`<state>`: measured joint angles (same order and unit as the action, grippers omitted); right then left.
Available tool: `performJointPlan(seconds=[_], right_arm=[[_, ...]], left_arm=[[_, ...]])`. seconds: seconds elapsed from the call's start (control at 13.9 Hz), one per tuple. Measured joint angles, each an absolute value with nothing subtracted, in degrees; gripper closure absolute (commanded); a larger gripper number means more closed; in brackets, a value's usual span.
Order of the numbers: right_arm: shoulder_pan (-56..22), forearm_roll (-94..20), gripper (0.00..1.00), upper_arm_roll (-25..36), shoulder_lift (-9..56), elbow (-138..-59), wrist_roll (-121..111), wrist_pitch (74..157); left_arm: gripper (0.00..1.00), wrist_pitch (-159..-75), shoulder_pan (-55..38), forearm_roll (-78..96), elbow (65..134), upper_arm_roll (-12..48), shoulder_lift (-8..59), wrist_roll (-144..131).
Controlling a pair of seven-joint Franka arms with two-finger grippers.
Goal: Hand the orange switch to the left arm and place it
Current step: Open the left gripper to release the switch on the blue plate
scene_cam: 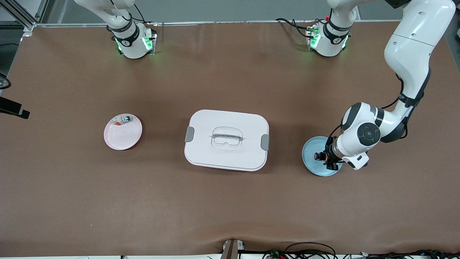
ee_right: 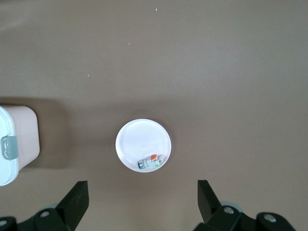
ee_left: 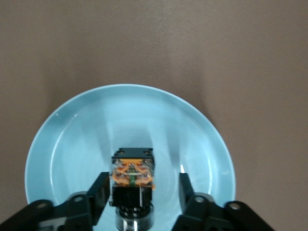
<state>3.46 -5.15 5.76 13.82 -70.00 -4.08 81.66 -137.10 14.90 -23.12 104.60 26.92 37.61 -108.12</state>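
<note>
The orange switch (scene_cam: 319, 156), black with an orange end, lies on a blue plate (scene_cam: 311, 146) toward the left arm's end of the table. My left gripper (scene_cam: 327, 159) is down at the plate, open, with a finger on each side of the switch (ee_left: 133, 175). One finger (ee_left: 100, 191) is against it; the other stands apart with a gap. The plate rim (ee_left: 96, 96) shows in the lower part of the left wrist view. My right gripper (ee_right: 142, 192) is open and empty, high over the table near a pink plate (ee_right: 139, 137). The white box (scene_cam: 226, 140) stands mid-table between the two plates.
The pink plate (scene_cam: 122, 138) toward the right arm's end holds a small green-tipped silver piece with a white and red-orange bit (scene_cam: 122, 119). The box's corner and grey latch (ee_right: 9, 147) show in the right wrist view. Bare brown table surrounds everything.
</note>
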Motion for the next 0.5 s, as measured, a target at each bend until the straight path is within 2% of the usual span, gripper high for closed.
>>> performJointPlan(seconds=[0.22,0.5], right_arm=[[0.66,-2.66,0.0,5.54,9.73,-76.06,-4.01,84.54],[0.04,-2.24,0.0,5.59,7.39,-78.99,-4.0,84.9]], left_arm=[[0.0,-137.09,14.71,-23.12,104.05,26.92,37.7,-108.15],[0.0,-137.08,15.85,-23.12,103.61,26.89,37.7,-108.15]])
